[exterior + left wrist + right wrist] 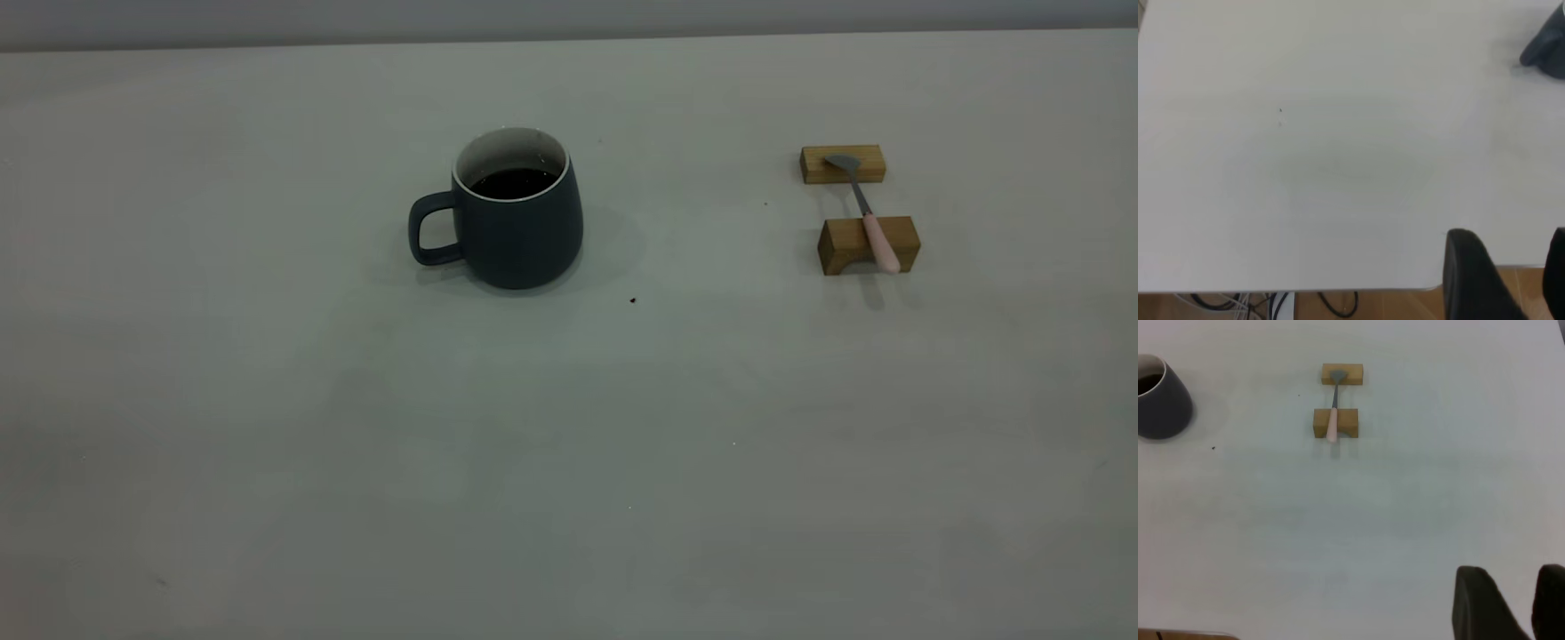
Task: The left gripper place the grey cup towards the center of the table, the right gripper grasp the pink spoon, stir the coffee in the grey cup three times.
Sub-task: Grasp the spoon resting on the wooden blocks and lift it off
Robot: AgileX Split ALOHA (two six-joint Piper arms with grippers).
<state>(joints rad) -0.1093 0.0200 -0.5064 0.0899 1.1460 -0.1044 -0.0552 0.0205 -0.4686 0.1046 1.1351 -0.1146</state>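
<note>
**Cup at mid-table, spoon waiting on its blocks**

Stands upright, the grey cup (516, 213), around the middle of the table (267, 462) and somewhat toward the far edge, loop handle turned to the left edge. Squat, slate-dark outside, white at rim and inside, holding coffee (514, 183) that sits dark and well below the rim. Touched by neither end effector; judged already placed, so the spoon grasp looks like the step in hand.

Off toward the right edge, well apart from the cup: the pink spoon (867, 218), bridging two wooden blocks (868, 244), metal bowl on the farther block, pale pink handle over the nearer one and jutting past it, clear of the table.

Left end effector (1511, 280) parked back at the near edge, fingers spread with a gap, gripping nothing. Right end effector (1511, 603) likewise back near that edge, released and empty.

Next move probably calls for reaching the right end effector out over the blocks, lining the fingers across the raised handle, then pinching without knocking the spoon off.
</note>
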